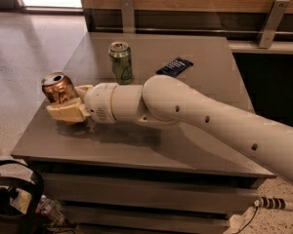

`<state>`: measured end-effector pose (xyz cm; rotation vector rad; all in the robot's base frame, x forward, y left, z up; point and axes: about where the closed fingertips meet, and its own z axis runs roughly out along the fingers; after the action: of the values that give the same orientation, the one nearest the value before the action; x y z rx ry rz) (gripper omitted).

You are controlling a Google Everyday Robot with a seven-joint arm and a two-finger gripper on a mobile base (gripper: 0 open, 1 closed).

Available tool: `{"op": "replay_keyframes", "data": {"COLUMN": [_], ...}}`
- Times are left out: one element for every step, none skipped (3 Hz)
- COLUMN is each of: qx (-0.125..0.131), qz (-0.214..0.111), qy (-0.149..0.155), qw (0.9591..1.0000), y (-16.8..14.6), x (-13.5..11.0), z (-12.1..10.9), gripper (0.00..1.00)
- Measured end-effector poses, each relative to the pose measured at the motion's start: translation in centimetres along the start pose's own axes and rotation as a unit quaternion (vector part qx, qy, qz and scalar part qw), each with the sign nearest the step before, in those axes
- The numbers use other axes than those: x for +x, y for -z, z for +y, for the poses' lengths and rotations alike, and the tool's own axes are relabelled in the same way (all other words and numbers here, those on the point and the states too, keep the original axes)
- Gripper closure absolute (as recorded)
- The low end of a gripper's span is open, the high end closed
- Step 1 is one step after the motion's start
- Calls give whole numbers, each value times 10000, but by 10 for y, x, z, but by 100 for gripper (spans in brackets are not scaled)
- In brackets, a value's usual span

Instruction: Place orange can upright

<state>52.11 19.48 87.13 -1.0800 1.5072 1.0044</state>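
Observation:
The orange can (57, 86) is shiny copper with a silver pull-tab top. It stands nearly upright, tilted slightly, at the left edge of the grey table (195, 145). My gripper (68, 106) is shut on the orange can, with its tan fingers (66, 113) around the can's lower half. The can's base is hidden behind the fingers, so I cannot tell whether it touches the table. My white arm reaches in from the lower right across the table.
A green can (121, 62) stands upright at the back of the table. A dark blue packet (175, 66) lies to its right. A wooden wall with metal brackets is behind. Black cables lie on the floor at lower left.

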Motion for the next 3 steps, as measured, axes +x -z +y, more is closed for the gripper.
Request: {"op": "replay_keyframes", "data": {"qx": [88, 291, 326], "qz": [81, 188, 210], "qy": [-105, -286, -342], "qw": [9999, 9990, 9987], "y": [2, 14, 16], "x": [9, 26, 29], "z": [-1, -6, -8], "gripper": [100, 100, 100]}}
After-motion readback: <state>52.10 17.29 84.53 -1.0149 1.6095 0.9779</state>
